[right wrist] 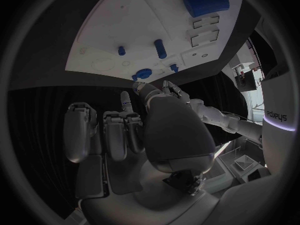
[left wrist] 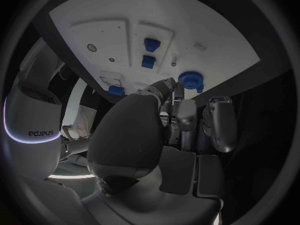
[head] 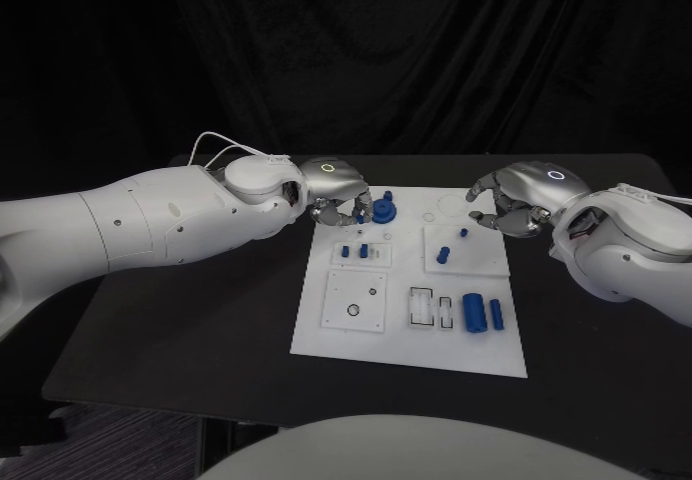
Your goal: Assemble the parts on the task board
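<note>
The task board (head: 408,345) lies in the middle of the black table (head: 188,330), its long side running from near to far. The left hand (head: 340,200) is positioned over the far-left corner of the board, fingers curled downward around a small blue piece beside a round blue part (head: 385,210) at that corner; the fingertips lie against or just beside this small piece, and a firm grip cannot be confirmed. In the left wrist view, the same round blue part (left wrist: 190,79) sits on the board edge directly ahead of the fingers (left wrist: 185,116). The right hand (head: 513,205) hovers over the far-right corner of the board with its fingers curled inward and nothing visible between them. In the right wrist view, its fingers (right wrist: 115,135) hang apart from the board surface. Two small blue pegs (head: 359,249) stand in the far-left raised plate. A short blue peg (head: 463,233) and a blue cylinder (head: 443,254) rest on the far-right plate. Two larger blue blocks (head: 482,313) lie side by side near the right edge, next to rectangular recesses (head: 421,307).
</note>
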Available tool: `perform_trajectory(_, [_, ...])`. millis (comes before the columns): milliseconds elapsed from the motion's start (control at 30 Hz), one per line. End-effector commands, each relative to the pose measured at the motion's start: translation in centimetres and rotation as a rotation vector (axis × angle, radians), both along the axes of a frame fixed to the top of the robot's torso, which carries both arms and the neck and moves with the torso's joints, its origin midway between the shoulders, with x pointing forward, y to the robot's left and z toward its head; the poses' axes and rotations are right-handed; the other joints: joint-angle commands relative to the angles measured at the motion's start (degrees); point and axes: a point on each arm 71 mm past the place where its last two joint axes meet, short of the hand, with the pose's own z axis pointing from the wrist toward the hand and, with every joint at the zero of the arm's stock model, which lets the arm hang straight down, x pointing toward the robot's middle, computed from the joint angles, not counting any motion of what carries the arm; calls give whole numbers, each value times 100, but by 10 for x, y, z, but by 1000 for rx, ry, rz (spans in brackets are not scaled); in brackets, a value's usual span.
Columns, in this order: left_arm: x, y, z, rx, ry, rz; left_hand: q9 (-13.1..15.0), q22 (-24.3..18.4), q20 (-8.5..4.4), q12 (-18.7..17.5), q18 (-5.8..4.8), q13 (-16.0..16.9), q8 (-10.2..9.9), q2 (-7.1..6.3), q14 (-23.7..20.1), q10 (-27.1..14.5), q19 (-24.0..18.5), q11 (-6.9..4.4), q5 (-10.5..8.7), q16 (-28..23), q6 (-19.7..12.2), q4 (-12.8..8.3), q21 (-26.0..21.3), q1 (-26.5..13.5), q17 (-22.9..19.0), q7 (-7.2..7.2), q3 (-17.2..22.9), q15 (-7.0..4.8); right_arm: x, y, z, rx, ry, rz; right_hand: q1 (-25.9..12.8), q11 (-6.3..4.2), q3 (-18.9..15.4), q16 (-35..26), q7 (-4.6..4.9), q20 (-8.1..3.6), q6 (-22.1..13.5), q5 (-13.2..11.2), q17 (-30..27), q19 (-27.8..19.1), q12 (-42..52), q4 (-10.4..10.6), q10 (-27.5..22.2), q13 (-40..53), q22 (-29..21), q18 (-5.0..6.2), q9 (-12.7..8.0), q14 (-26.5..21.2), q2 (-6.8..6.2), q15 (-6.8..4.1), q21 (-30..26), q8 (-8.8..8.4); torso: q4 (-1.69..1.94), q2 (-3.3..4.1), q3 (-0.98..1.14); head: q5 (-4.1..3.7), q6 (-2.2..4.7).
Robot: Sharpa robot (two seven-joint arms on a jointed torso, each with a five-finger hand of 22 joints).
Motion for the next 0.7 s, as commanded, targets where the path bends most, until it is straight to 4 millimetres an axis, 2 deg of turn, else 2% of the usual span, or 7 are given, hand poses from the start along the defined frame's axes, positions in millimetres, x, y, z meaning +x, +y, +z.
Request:
perform_trajectory(33, [3, 1, -2, 27, 20, 38, 4, 1011, 25, -47, -102, -19, -25, 0, -16, 20, -1, 19, -20, -34, 9, 30, -5, -55, -10, 58, -18, 12, 0, -2, -1, 0, 3, -15, -33, 12, 32, -34, -11, 16, 49, 6, 1337, 143, 16, 7, 617, 1510, 1158, 36, -11, 539, -45, 21, -26, -20, -1, 2, -2, 13, 0])
perform_trajectory(467, [6, 4, -12, 25, 19, 67, 2, 1013, 26, -109, -104, -54, -41, -6, -14, 39, 3, 37, 13, -39, 5, 36, 1, -70, -15, 75, -22, 20, 0, -3, -2, -7, 12, -19, -32, 12, 36, -38, -11, 17, 51, -1, 1330, 138, 16, 6, 617, 1510, 1154, 39, -14, 536, -45, 21, -38, -21, -4, 1, 2, 25, 0])
perform_trajectory(633, [7, 3, -16, 27, 24, 69, 1, 1009, 26, -114, -100, -57, -43, -6, -22, 44, -5, 39, 19, -47, 5, 35, -15, -70, -32, 77, -21, 22, 0, -2, -2, -9, 13, -19, -32, 12, 36, -38, -11, 17, 51, -1, 1330, 138, 16, 6, 617, 1510, 1154, 39, -14, 536, -45, 21, -38, -21, 3, 9, -5, 26, 0])
perform_trajectory(700, [6, 2, -18, 28, 29, 69, 1, 1008, 26, -117, -100, -58, -44, -6, -27, 46, -6, 40, 21, -53, 4, 35, -17, -69, -43, 78, -21, 23, 0, -2, -2, -9, 13, -18, -33, 12, 38, -41, -10, 17, 54, -7, 1325, 135, 16, 7, 617, 1510, 1152, 41, -15, 535, -45, 21, -45, -21, -2, 2, 0, 30, 0])
